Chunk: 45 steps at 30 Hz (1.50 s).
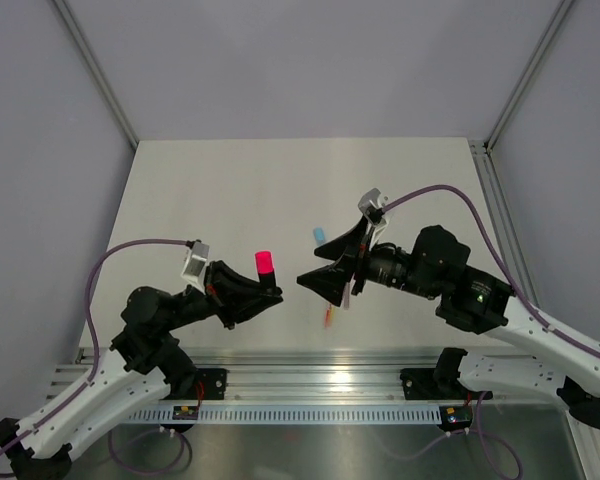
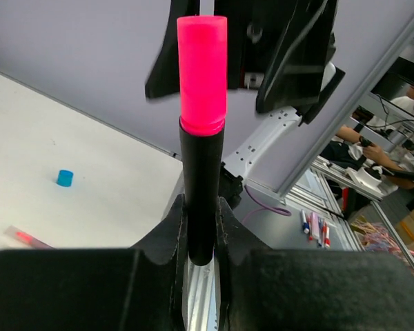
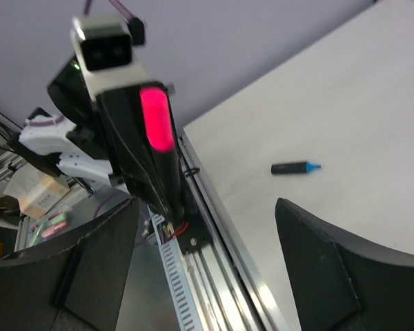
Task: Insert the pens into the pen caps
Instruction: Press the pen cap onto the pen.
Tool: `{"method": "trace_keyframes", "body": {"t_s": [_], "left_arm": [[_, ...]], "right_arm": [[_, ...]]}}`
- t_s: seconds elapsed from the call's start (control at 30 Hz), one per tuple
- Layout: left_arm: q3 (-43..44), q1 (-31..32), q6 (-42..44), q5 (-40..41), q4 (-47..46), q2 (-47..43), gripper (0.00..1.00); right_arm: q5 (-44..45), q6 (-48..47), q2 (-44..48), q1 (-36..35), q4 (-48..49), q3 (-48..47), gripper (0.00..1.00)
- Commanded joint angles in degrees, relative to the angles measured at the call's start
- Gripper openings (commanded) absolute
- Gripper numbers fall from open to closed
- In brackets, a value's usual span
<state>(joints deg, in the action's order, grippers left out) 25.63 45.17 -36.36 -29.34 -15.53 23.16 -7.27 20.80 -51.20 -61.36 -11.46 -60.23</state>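
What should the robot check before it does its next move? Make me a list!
1. Pink cap is on the black marker: ok, it sits over the top end.
2. Cap pushed all the way down: cannot tell.
3. Left gripper is shut on the black marker: ok, and the marker stands upright between its fingers.
4. Right gripper is open and holds nothing: ok, and it is apart from the cap.
5. Another pen is ready: ok, a blue-tipped marker lies uncapped on the table.
6. A loose cap is ready: ok, a blue cap lies on the table by itself.
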Motion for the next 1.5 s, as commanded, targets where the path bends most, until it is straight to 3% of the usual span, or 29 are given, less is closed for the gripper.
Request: {"method": "trace_keyframes", "body": {"t_s": [0.0, 0.3, 0.57, 0.77, 1.27, 1.47], "left_arm": [[0.9, 0.3, -1.9, -5.5, -3.5, 1.4, 0.0], [1.3, 0.2, -2.4, -7.5, -4.1, 4.7, 0.0], [1.2, 0.2, -2.2, -6.6, -3.9, 5.4, 0.0], [1.0, 0.2, -2.3, -6.3, -3.9, 5.7, 0.0], [1.1, 0.2, -2.1, -5.7, -3.5, 5.6, 0.0], [1.0, 0.2, -2.0, -5.3, -3.6, 5.7, 0.0]], "right_arm": [[-6.0, -5.6, -2.7, 1.9, 3.3, -6.5, 0.87], [-8.1, -2.7, -9.4, 2.4, 10.8, -10.8, 0.88], [-8.5, -0.6, -12.3, 2.4, 14.8, -9.9, 0.75], [-10.3, 1.4, -12.9, 2.4, 16.7, -7.7, 0.59], [-8.8, 3.1, -13.8, 2.4, 18.8, -3.8, 0.58], [-9.2, 4.1, -13.8, 2.4, 19.5, -2.6, 0.39]]}}
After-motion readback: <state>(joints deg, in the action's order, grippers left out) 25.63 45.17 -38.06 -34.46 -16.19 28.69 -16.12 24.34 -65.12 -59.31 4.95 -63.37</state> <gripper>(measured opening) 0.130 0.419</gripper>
